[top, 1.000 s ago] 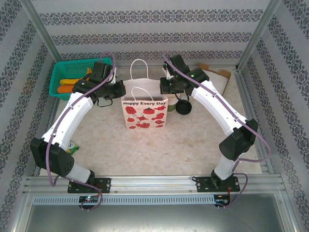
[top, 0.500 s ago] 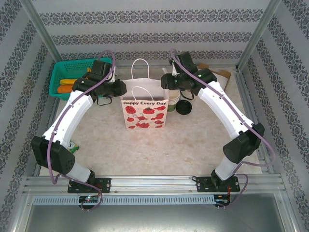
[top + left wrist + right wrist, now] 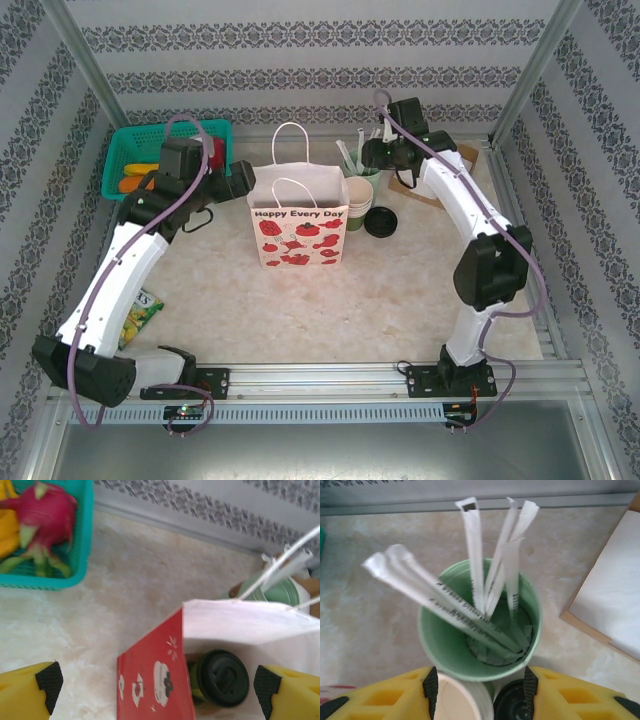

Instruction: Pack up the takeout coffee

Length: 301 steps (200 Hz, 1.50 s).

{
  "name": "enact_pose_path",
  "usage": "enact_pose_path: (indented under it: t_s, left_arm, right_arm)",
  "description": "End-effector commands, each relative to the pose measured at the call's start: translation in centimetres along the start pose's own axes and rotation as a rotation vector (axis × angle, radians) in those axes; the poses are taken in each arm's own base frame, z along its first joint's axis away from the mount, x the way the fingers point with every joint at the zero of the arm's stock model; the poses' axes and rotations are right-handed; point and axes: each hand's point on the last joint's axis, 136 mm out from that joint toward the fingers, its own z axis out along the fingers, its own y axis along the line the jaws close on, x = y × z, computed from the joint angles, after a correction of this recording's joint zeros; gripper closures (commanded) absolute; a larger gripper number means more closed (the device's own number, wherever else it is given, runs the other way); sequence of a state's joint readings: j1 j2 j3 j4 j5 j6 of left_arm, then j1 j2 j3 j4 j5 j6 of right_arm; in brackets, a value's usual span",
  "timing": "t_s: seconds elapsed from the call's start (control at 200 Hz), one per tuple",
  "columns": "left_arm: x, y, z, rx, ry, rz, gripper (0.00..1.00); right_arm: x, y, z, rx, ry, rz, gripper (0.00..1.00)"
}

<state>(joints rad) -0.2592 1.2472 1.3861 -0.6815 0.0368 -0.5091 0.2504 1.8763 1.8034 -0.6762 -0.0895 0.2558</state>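
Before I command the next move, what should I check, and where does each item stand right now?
1. Packed: the small pale paper cup with round black plastic lid sits inside the white paper bag with red print: ok.
2. Is the lid seated: ok.
3. Cup standing straight inside: cannot tell.
4. Bag upright: ok.
5. The left jaws wide open, empty: ok.
6. The right jaws apart, empty, over the mint-green cup of white straws: ok.

Far left: a teal basket [image 3: 150, 128] is holding a dragon fruit [image 3: 42, 510]. Far, right of centre: a mint-green cup [image 3: 445, 640] is holding wrapped straws [image 3: 475, 555] and is standing just beyond a stack of lidless cups [image 3: 358, 192]. A black lid [image 3: 380, 222] is lying beside the stack. Near left: a snack packet [image 3: 140, 312] is lying on the worktop [image 3: 300, 310].
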Motion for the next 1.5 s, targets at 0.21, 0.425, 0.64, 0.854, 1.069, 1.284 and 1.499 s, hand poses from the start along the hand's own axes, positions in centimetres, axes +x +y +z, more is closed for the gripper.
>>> enact_pose_path:
  t_s: [0.21,0.425,0.64,0.854,1.069,1.284,1.499]
  left_arm:
    - [-1.5,2.5,0.5,-0.102,-0.121,-0.093,0.0]
    - [-0.8,2.4,1.5,-0.11,-0.065,-0.088,0.0]
    - [-0.7,2.5,1.5,-0.115,-0.058,-0.089,0.0]
    - [-0.7,1.5,1.9,-0.064,-0.027,-0.085,0.0]
    - [-0.5,1.8,2.2,-0.074,-0.021,-0.092,0.0]
    - [-0.3,1.9,2.4,-0.077,-0.014,-0.094,0.0]
    - [-0.3,1.9,2.3,-0.077,-0.013,-0.096,0.0]
  right_arm:
    - [-3.6,-0.1,2.6,-0.167,-0.07,-0.105,0.52]
    - [-5.0,-0.2,3.6,-0.149,-0.097,-0.075,0.54]
    - [-5.7,-1.4,4.4,-0.077,-0.113,-0.048,0.56]
    - [-5.6,-0.3,5.1,-0.146,-0.085,-0.061,0.58]
    - [-5.3,-0.6,5.6,-0.13,-0.076,-0.068,0.63]
    - [-4.9,-1.0,5.9,-0.114,-0.065,-0.066,0.7]
    - [-4.7,-0.8,6.0,-0.129,-0.058,-0.071,0.82]
